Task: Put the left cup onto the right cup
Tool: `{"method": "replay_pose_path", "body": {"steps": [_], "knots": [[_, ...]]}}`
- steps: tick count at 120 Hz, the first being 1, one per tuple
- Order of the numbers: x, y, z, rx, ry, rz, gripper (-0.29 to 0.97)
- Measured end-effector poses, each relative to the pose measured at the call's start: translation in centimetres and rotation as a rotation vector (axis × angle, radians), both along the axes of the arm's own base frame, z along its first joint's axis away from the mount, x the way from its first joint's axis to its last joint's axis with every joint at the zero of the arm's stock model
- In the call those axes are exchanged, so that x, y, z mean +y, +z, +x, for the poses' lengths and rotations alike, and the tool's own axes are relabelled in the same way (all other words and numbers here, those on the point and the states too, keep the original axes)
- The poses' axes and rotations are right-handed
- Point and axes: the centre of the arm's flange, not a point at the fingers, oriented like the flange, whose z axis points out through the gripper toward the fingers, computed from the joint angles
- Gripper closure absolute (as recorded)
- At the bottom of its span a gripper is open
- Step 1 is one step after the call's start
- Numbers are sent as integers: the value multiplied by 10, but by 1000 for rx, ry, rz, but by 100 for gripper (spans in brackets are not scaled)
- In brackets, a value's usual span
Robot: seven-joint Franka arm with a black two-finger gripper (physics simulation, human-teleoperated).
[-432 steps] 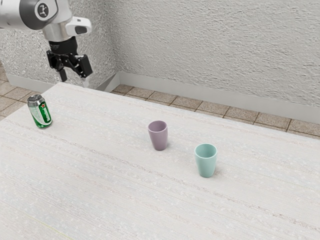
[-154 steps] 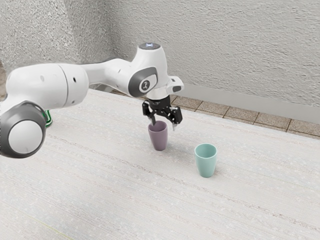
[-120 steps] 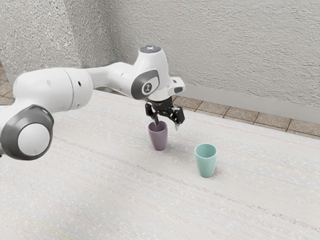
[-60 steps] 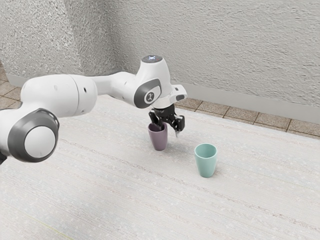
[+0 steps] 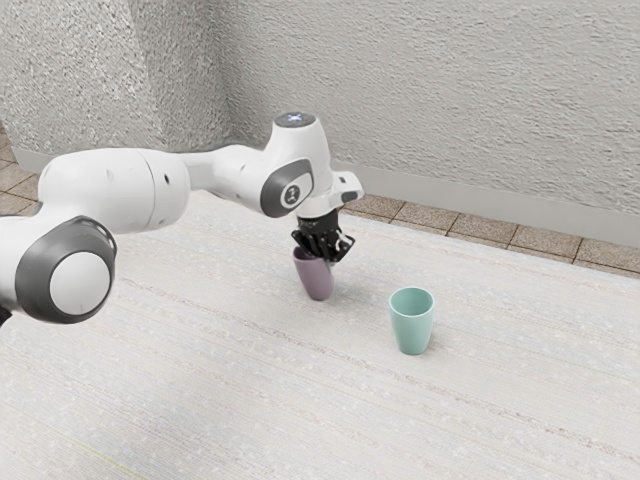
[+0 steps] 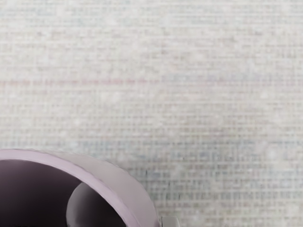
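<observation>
The purple cup (image 5: 315, 281) stands left of the teal cup (image 5: 411, 320) on the pale wooden table (image 5: 200, 390). It leans slightly. My gripper (image 5: 322, 254) comes down on its rim from above, with its black fingers drawn close together and shut on the cup's wall, one inside and one outside. The teal cup stands upright and apart, to the exterior view's right and a little nearer. In the wrist view the purple cup's rim (image 6: 111, 178) and dark inside sit right under my hand.
My white arm (image 5: 150, 190) stretches in from the exterior view's left, above the table's back part. Behind the table lie a tiled floor (image 5: 480, 228) and a rough grey wall (image 5: 450, 90). Bare tabletop lies around and in front of both cups.
My hand came from the far upper left down onto the purple cup. In the last half second the fingers closed on its rim, and the cup tipped slightly.
</observation>
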Motion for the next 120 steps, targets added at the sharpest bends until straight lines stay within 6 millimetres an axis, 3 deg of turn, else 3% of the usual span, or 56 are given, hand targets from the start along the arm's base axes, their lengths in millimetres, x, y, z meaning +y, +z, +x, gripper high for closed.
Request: {"method": "replay_pose_path", "body": {"steps": [10,30,42,68,92,120], "knots": [[-1,4,-2,11,3,-5,76],[-9,47,-9,3,-5,9,77],[-18,62,-14,11,-12,13,78],[-68,89,-28,29,-68,36,78],[-94,124,-36,27,-70,44,78],[-140,139,-48,27,-98,32,78]]}}
